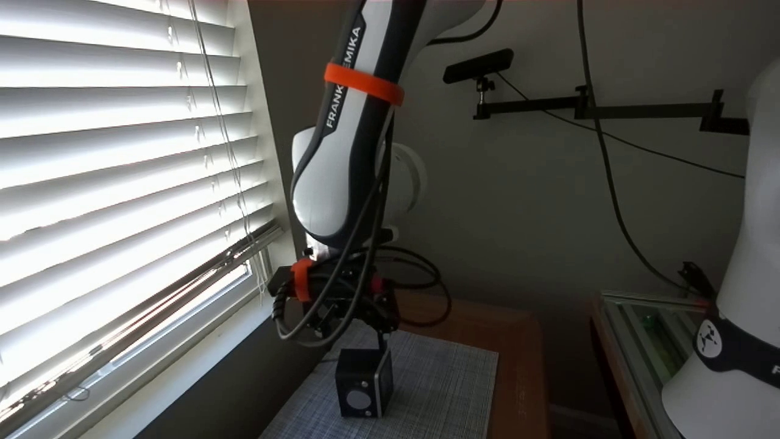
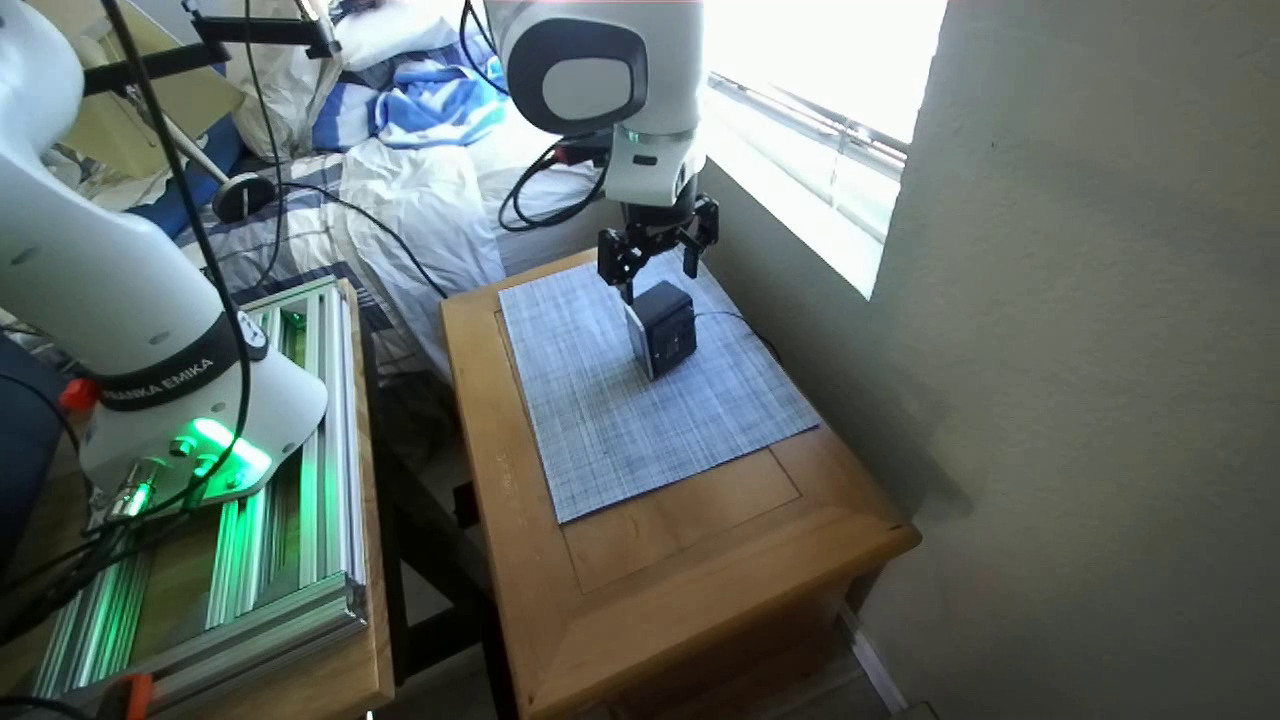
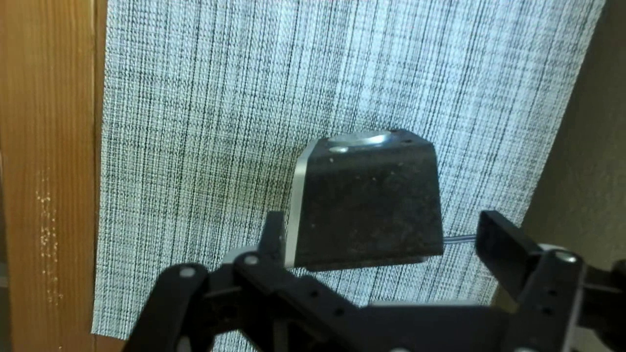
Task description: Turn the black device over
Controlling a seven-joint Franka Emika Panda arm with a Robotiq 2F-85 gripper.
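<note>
The black device [image 1: 353, 364] [image 2: 672, 330] [image 3: 371, 205] is a small box standing on a woven grey mat. A round silvery patch [image 1: 358, 399] [image 3: 359, 140] marks one of its faces, and a pale strip edges another side. My gripper [image 2: 658, 283] [image 3: 381, 217] is open at the device's top, its fingers on opposite sides. In the wrist view the left finger [image 3: 272, 234] lies close against the pale-edged side; whether it touches, I cannot tell. A wide gap separates the right finger [image 3: 503, 249] from the device. The device's underside is hidden.
A thin cable [image 2: 740, 318] [image 3: 459, 239] runs from the device toward the wall by the window. The mat [image 2: 640, 430] lies on a wooden table [image 2: 690, 560]. Window blinds [image 1: 122, 152] and a sill [image 1: 183, 366] stand close beside the arm. A camera on a mount arm [image 1: 478, 65] is behind.
</note>
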